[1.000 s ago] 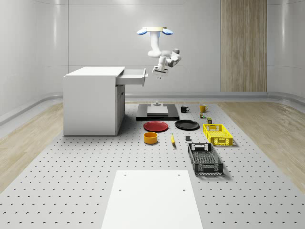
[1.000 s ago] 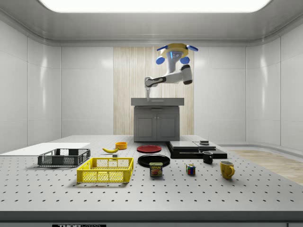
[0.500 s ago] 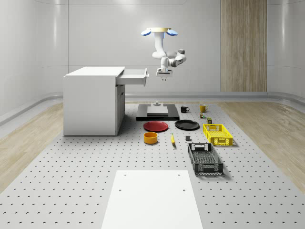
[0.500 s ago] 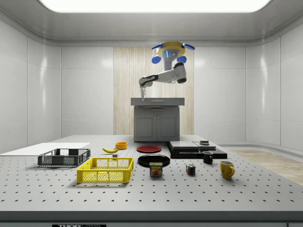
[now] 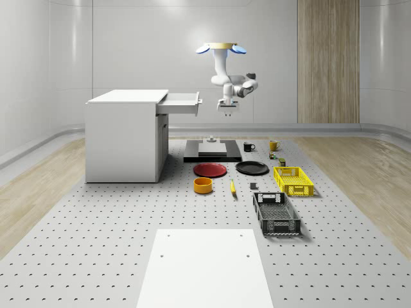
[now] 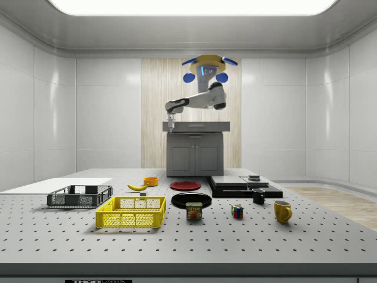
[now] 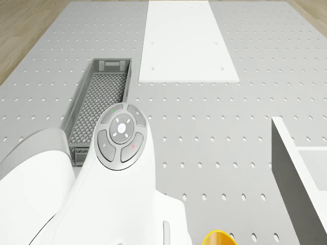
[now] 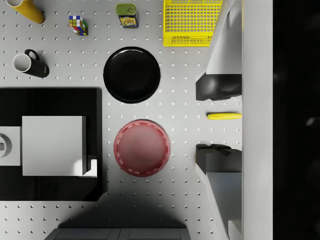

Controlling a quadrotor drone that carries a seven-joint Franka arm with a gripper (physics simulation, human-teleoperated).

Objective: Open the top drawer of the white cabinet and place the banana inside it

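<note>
Wrist view shows banana (image 8: 224, 116) between open tool (image 8: 218, 119) fingers.

On your perforated table (image 5: 96, 237): cabinet (image 5: 125, 138), white sheet (image 5: 204, 269), black crate (image 5: 276, 213), yellow crate (image 5: 293, 180), banana (image 5: 232, 187), orange bowl (image 5: 203, 185), red plate (image 5: 210, 169), black plate (image 5: 252, 168).

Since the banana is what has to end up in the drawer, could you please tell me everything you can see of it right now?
The banana is small, yellow and slightly curved, and looks whole and unpeeled. It lies flat on the perforated grey table, untouched, between the orange bowl and the black crate, in front of the red plate. In the side view it rests beside the orange bowl; the wrist view shows it as a yellow strip. The gripper hangs high above, beside the open drawer.
</note>
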